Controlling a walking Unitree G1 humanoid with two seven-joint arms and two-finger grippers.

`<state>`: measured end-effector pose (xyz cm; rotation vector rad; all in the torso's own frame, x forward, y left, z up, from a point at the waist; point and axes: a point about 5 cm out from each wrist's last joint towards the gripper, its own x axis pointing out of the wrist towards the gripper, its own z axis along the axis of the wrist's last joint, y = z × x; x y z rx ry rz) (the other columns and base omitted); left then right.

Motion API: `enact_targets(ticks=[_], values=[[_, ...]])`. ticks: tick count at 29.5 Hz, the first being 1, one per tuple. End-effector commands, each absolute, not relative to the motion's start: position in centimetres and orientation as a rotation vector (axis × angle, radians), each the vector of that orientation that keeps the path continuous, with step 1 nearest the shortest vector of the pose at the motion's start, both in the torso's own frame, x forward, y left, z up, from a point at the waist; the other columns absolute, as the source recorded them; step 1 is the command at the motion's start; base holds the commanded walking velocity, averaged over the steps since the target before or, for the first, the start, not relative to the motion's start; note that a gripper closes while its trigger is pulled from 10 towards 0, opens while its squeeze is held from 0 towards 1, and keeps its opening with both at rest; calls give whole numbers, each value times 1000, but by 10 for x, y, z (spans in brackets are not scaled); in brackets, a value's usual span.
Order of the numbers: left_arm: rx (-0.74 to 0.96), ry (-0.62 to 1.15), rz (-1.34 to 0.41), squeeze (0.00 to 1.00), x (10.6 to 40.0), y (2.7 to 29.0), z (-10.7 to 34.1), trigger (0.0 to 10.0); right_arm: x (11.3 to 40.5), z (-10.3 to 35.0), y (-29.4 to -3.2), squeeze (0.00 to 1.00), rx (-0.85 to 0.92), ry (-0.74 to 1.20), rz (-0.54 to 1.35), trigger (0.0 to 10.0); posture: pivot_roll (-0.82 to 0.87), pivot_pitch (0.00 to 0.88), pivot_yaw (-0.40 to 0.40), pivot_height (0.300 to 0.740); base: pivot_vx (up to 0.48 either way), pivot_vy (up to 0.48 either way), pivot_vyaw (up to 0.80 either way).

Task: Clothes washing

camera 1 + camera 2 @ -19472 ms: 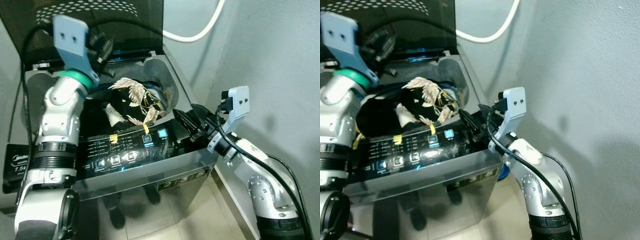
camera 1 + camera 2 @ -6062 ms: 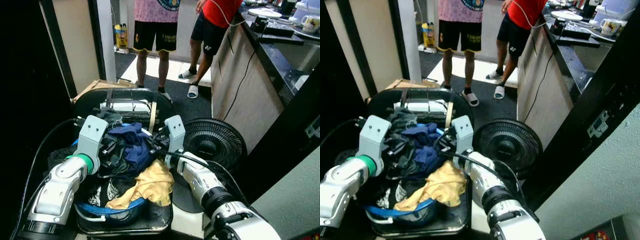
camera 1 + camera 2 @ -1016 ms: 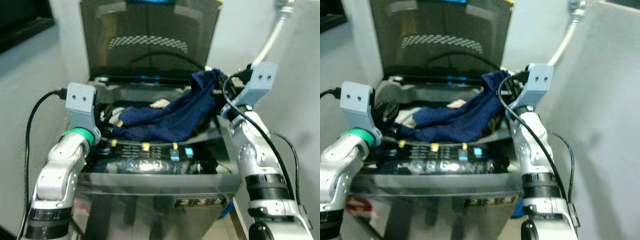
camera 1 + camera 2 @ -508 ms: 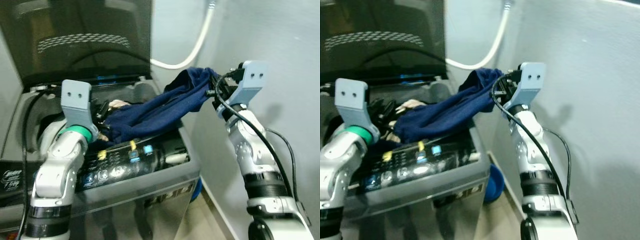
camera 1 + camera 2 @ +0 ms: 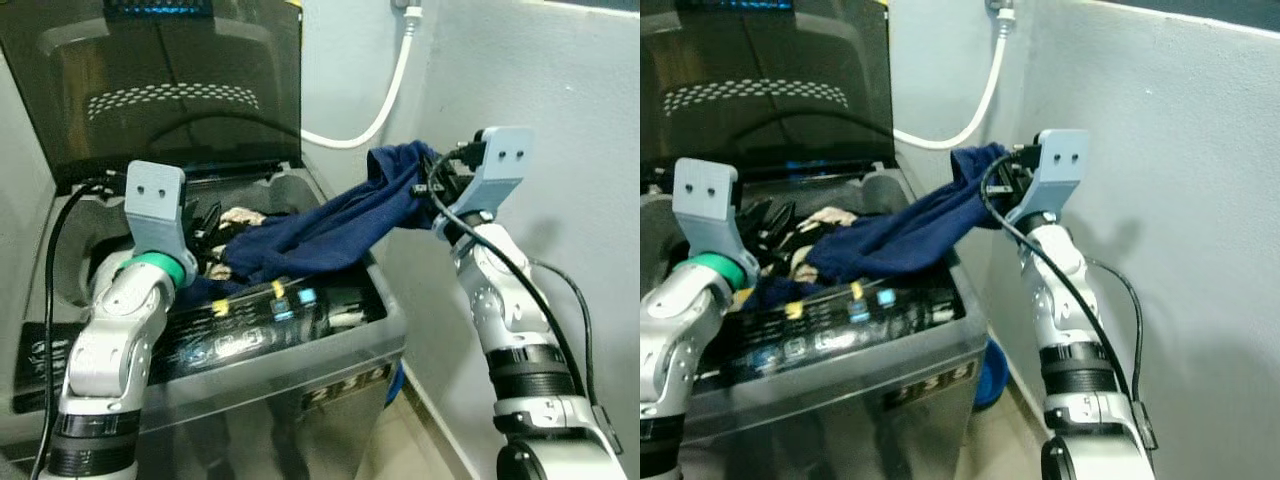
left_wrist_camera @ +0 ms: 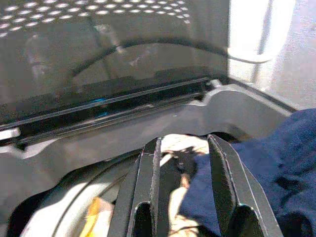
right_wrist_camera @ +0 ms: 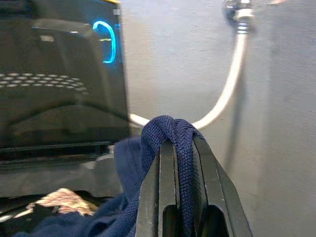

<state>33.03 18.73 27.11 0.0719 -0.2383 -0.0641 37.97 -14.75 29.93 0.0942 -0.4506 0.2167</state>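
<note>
Partly drum-hidden navy garment (image 5: 330, 232), right tool (image 7: 181, 148) clamped

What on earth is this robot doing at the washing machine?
It is loading laundry. The right tool is shut on a navy blue garment, holding one end up beside the open washing machine while the rest drapes down into the drum over other clothes. The left tool hovers open above the drum, gripping nothing. The lid stands raised behind.

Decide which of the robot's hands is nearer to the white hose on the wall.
Right. The right hand, gripping the blue cloth, is raised just beside the white hose. The left hand sits lower, over the washer tub.
</note>
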Motion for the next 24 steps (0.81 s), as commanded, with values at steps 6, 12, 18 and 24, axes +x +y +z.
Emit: enact_targets(ticks=[6,12,18,24], values=[[86,-226,-62,0,330,188,269,10000,379,302,-146,0,94,-466,226,10000,53,60,20,740,0,0,0],[96,-219,-65,0,330,188,268,10000,380,303,-144,0,93,-469,238,10000,55,60,17,740,0,0,0],[95,-208,-64,0,330,188,266,10000,380,303,-141,0,98,-472,256,10000,58,61,16,740,0,399,0],[99,-216,-68,0,329,187,267,10000,379,301,-140,0,109,-471,274,10000,58,53,16,740,0,204,0]])
